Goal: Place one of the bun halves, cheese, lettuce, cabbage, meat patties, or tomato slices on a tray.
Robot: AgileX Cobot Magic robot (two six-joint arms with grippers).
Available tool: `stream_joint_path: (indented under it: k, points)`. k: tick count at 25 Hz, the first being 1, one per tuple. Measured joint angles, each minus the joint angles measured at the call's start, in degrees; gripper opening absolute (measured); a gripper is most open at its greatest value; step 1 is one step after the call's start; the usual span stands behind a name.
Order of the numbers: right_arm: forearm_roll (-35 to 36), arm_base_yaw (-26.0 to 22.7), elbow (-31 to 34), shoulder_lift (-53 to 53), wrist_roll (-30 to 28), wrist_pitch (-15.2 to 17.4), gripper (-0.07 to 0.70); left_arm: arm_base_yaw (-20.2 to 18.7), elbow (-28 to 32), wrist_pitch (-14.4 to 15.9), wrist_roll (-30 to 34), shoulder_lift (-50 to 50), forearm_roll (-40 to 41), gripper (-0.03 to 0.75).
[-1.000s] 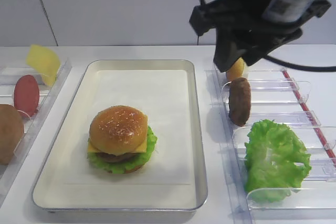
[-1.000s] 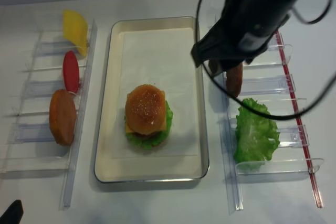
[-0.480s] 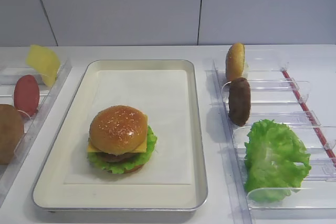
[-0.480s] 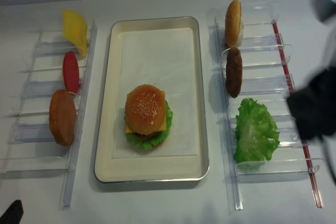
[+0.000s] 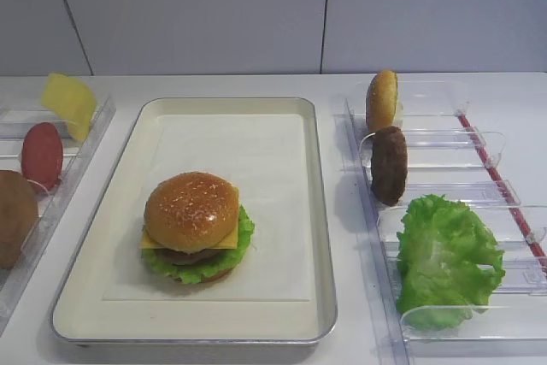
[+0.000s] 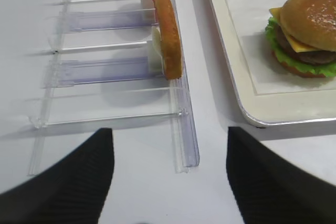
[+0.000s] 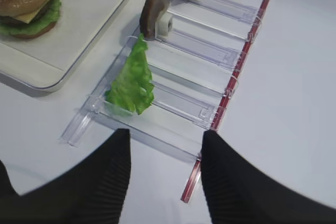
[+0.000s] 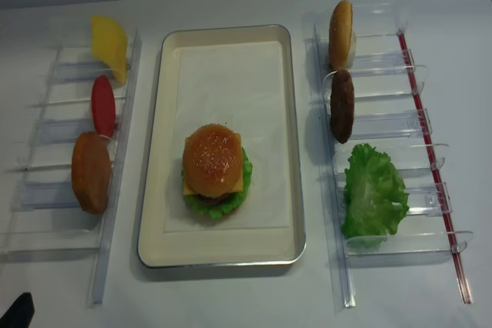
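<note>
Exterior high view: the large cream-white metal tray sits mid-table, with an assembled burger near its centre. A golden seeded bun top caps a yellow cheese slice and ruffled green lettuce. At 3 o'clock of the tray, a clear plastic rack holds an upright bun half, a dark brown patty and a loose lettuce leaf. At 9 o'clock stand a yellow cheese square, a dull red tomato slice and a brown disc. No gripper shows here.

Right wrist view: the right gripper has its 2 black ribbed fingers apart and empty, above bare white table. The loose lettuce stands at 11 o'clock, near the fingertips; the patty and spare bun lie farther along the rack, and the burger is well apart at 10 o'clock.

Left wrist view: the left gripper is also spread and holds nothing. The brown disc on edge in the left rack is at 12 o'clock, the burger at 2 o'clock.

Realsense high view: the burger lies in the tray's nearer half, between both racks, nothing covering it.
</note>
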Motion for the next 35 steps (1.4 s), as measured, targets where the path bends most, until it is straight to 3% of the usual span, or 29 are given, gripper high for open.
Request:
stream_joint_path:
  k: [2, 5, 12, 21, 29, 35]
  points:
    - [-0.66, -0.5, 2.13, -3.25, 0.0, 0.0, 0.361, 0.0, 0.0, 0.0, 0.0, 0.0, 0.0, 0.448]
    - [-0.74, -5.0, 4.89, -6.91, -0.49, 0.19, 0.361, 0.0, 0.0, 0.0, 0.0, 0.0, 0.0, 0.448]
    - [6.75, -20.38, 9.02, -12.99, -7.7, 0.44, 0.361, 0.0, 0.0, 0.0, 0.0, 0.0, 0.0, 0.448]
    - [8.43, -37.04, 14.93, -19.16, -8.81, -2.1, 0.361, 0.0, 0.0, 0.0, 0.0, 0.0, 0.0, 0.448]
    - [7.96, -38.43, 16.99, -19.16, -11.89, -6.98, 0.361, 0.0, 0.0, 0.0, 0.0, 0.0, 0.0, 0.448]
    - [7.96, -38.56, 17.48, -19.16, -11.98, -7.95, 0.361, 0.0, 0.0, 0.0, 0.0, 0.0, 0.0, 0.448]
